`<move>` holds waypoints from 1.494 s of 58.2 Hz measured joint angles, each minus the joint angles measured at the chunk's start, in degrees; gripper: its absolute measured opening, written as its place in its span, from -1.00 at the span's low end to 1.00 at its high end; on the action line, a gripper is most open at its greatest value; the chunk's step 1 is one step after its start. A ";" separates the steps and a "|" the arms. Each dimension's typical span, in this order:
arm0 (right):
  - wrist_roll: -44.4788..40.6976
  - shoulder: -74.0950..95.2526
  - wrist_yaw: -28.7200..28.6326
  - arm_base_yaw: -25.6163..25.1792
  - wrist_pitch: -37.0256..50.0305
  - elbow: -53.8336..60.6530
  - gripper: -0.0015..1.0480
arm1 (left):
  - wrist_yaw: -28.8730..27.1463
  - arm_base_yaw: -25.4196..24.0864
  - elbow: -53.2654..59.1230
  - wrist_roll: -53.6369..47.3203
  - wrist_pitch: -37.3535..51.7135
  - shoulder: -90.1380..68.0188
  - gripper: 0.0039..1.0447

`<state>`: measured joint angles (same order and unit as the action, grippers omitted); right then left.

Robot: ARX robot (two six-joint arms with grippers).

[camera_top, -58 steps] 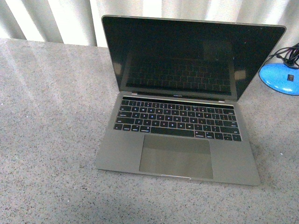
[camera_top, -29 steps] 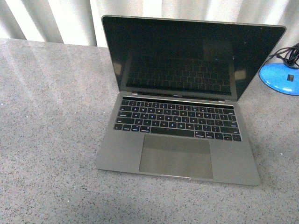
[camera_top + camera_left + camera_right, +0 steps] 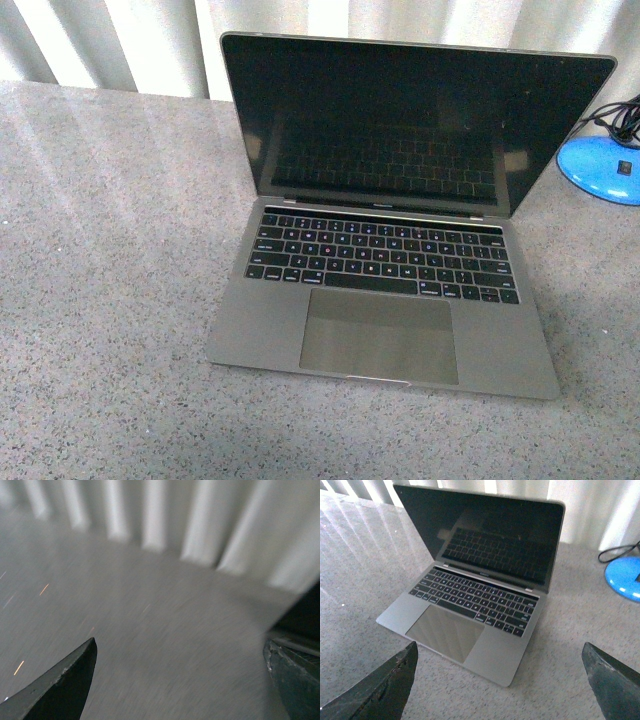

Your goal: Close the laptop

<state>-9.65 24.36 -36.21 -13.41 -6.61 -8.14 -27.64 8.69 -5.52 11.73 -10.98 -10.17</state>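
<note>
The space-grey laptop (image 3: 385, 270) stands open on the grey speckled table (image 3: 100, 300), its glossy black screen upright and facing me, black keys and large trackpad showing. It also shows in the right wrist view (image 3: 475, 580). Neither arm shows in the front view. My right gripper (image 3: 500, 680) is open and empty, hovering in front of the laptop's near corner, apart from it. My left gripper (image 3: 180, 680) is open and empty over bare table; the view is blurred, and a dark edge of the laptop (image 3: 302, 615) shows beside one finger.
A blue round base (image 3: 600, 165) with black cables sits on the table to the right of the screen, also in the right wrist view (image 3: 625, 577). White pleated curtains (image 3: 130, 40) hang behind the table's far edge.
The front view has shifted very slightly; the laptop stays open as before. No arm has come into the front view.
</note>
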 joint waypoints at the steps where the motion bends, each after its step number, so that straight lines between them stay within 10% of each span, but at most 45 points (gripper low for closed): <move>1: -0.83 1.51 -0.07 -0.26 1.22 -0.35 0.81 | -5.95 1.75 -0.79 2.84 -1.75 -2.78 0.87; 7: -5.60 12.59 0.90 -1.36 9.16 -3.08 0.81 | -26.18 5.62 -1.55 12.39 -0.31 -10.25 0.87; 11: -10.47 23.89 3.61 -0.98 16.24 -4.90 0.81 | -26.99 6.88 -2.82 12.79 5.90 -13.86 0.87; 29: -24.94 49.33 13.00 9.03 20.22 -21.18 0.81 | -1.49 1.86 -14.56 -8.61 40.35 -47.15 0.87; 42: -31.65 56.17 16.24 13.62 20.26 -32.68 0.81 | 10.36 1.60 -26.99 -21.00 41.72 -61.75 0.87; 68: -35.23 64.57 18.08 15.61 19.06 -43.76 0.81 | 16.76 8.55 -43.82 -31.82 39.82 -79.12 0.87; 87: -38.47 68.28 15.06 14.49 16.48 -47.87 -0.51 | 18.71 14.71 -54.88 -36.24 39.28 -90.25 -0.22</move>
<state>-48.12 92.64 -21.15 1.08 9.87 -56.01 -8.93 23.40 -60.40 -24.51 28.29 -100.42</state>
